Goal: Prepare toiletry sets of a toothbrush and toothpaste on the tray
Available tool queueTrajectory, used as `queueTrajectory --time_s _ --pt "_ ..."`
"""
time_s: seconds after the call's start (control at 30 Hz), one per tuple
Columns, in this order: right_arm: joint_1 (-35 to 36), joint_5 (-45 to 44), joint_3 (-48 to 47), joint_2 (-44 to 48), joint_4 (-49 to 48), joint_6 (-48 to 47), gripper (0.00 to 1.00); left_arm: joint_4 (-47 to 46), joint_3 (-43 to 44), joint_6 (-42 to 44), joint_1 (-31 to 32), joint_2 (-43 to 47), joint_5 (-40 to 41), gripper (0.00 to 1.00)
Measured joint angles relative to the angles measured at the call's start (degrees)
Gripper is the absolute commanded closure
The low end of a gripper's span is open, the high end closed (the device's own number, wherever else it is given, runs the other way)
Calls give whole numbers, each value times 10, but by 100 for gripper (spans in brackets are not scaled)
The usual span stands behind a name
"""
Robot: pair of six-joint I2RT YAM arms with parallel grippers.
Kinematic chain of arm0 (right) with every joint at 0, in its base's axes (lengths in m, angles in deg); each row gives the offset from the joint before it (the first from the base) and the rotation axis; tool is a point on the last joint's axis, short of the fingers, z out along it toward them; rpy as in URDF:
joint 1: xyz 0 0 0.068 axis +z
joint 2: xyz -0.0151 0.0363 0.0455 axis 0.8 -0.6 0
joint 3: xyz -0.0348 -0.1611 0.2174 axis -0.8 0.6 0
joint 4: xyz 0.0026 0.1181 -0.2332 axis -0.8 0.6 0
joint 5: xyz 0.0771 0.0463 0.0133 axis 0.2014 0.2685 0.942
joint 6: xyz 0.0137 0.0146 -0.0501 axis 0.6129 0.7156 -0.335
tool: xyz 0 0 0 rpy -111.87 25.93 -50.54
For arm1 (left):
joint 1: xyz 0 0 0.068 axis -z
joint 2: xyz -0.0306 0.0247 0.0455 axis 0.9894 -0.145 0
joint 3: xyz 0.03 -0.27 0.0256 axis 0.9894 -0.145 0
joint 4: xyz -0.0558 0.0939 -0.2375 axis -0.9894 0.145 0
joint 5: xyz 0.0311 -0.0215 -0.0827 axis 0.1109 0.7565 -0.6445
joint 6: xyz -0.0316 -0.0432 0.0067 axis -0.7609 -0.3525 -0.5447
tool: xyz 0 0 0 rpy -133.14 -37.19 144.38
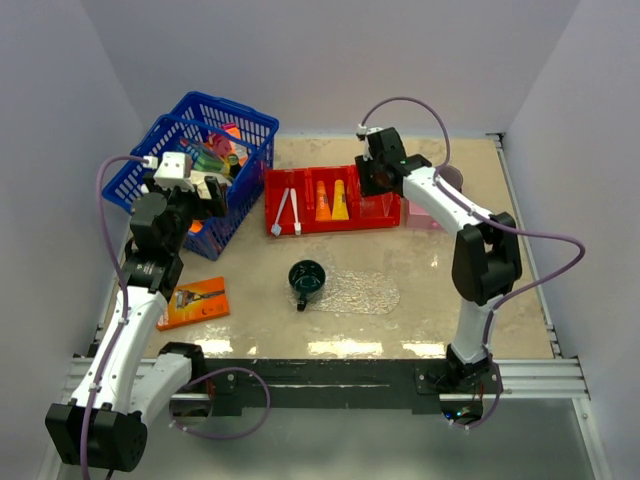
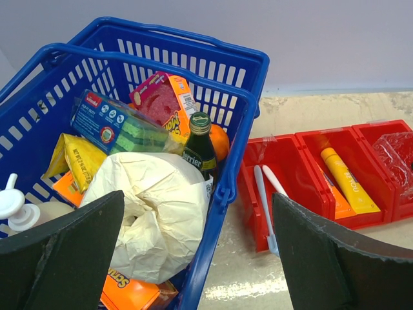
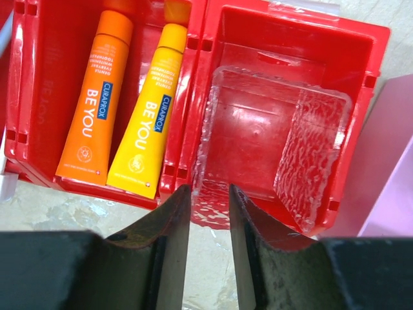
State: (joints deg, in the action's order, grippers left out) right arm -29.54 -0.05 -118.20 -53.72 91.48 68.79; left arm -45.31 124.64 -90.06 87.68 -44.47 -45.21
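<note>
Right gripper (image 3: 208,194) astride near rim of clear tray (image 3: 313,155) (inside red bin (image 3: 364,61))

Two white toothbrushes (image 1: 297,215), an orange tube (image 1: 322,200) and a yellow tube (image 1: 341,200) lie in a red bin (image 1: 305,229). The clear tray (image 1: 364,291) lies at 6 o'clock.

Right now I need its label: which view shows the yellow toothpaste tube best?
Right wrist: the yellow tube lies close, its print readable. Top external shows it tiny in the red bin; left wrist shows it slanted, lettering unclear.
</note>
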Motion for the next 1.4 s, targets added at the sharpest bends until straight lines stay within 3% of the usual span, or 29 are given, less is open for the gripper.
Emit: queueTrajectory --time_s 0.53,1.1,1.23,1.4 --pt "26 -59 0 -16 -7 -11 74 3 0 0 0 0 0 0" --pt "32 -60 0 -40 -13 -10 81 3 0 0 0 0 0 0" --pt "35 -70 0 -51 -15 -10 86 3 0 0 0 0 0 0" --pt "37 -78 0 -52 -16 -7 100 3 0 0 0 0 0 0"
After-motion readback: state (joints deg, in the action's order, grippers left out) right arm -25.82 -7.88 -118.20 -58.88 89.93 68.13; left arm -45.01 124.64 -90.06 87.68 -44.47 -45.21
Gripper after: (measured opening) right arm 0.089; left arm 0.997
